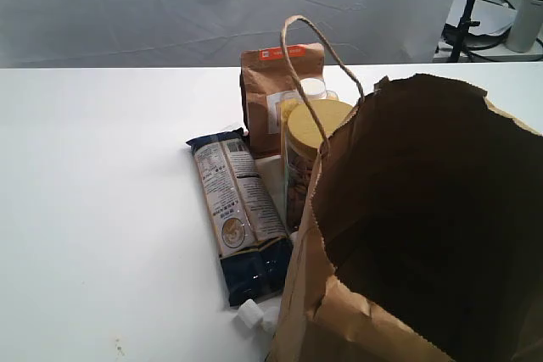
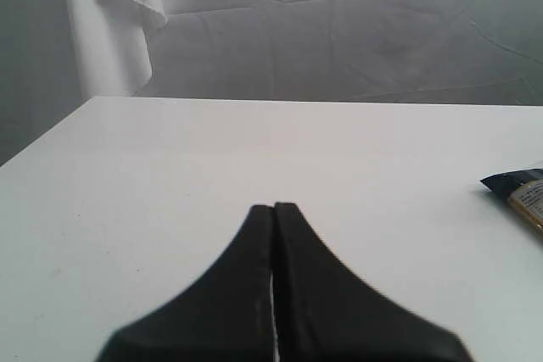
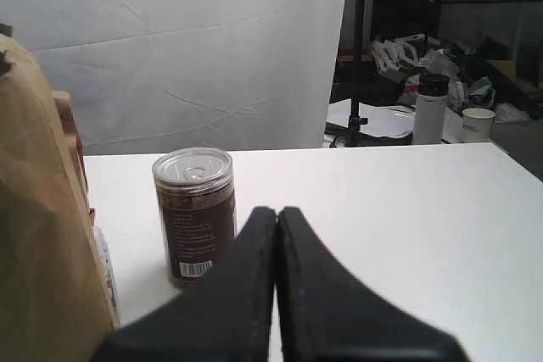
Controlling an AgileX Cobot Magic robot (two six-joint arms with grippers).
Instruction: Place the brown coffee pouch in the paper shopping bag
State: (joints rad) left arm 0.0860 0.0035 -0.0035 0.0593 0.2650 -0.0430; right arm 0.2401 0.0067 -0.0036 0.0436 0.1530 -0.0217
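While both tools have their fingers pressed fully together and hold nothing, the left gripper (image 2: 274,209) faces the white table (image 2: 170,175) and the right gripper (image 3: 277,211) points beside a dark can (image 3: 194,214). The brown coffee pouch (image 1: 267,91) stands upright behind a yellow-lidded jar (image 1: 310,146), near the paper shopping bag (image 1: 407,235) but outside it.

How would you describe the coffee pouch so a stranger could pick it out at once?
Start at the big paper bag on the white table. Beyond its rim, behind the yellow-lidded jar, stands the pouch. Only it is upright brown paper with an orange top strip and a white label.
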